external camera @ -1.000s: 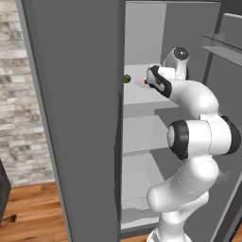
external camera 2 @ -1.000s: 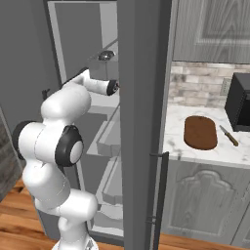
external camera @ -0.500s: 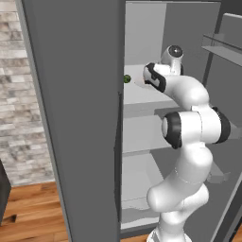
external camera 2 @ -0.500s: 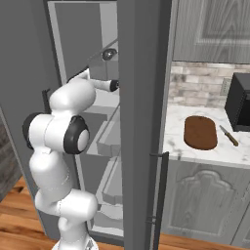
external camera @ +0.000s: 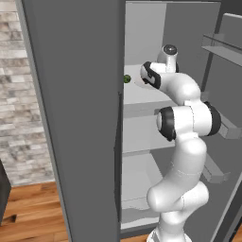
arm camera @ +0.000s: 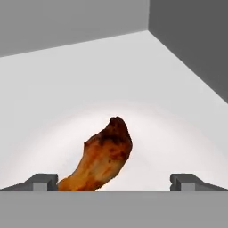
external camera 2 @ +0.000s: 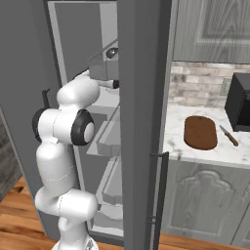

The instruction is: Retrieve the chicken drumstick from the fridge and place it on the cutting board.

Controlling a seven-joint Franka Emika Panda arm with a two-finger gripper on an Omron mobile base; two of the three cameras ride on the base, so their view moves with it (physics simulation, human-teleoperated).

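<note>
The chicken drumstick (arm camera: 101,159) lies on the pale upper shelf of the fridge (external camera: 142,94). It is orange-brown, and its thick end points away from the hand. My gripper (arm camera: 115,182) is open just in front of it. The narrow end lies between the two fingertips, closer to the left fingertip (arm camera: 43,181), and nothing is gripped. In the left base view my arm (external camera: 184,118) reaches into the fridge at upper-shelf height. The dark brown oval cutting board (external camera 2: 200,132) lies on the marble counter to the right of the fridge.
A small green round item (external camera: 126,79) sits on the same shelf, left of the hand. The open dark grey fridge door (external camera: 71,118) stands on the left, and door bins (external camera: 222,45) are on the right. On the counter, a knife (external camera 2: 228,135) and a black microwave (external camera 2: 239,100) are beside the board.
The arm has stretched deeper into the fridge, carrying the hand farther in along the upper shelf. The jaws stay open.
</note>
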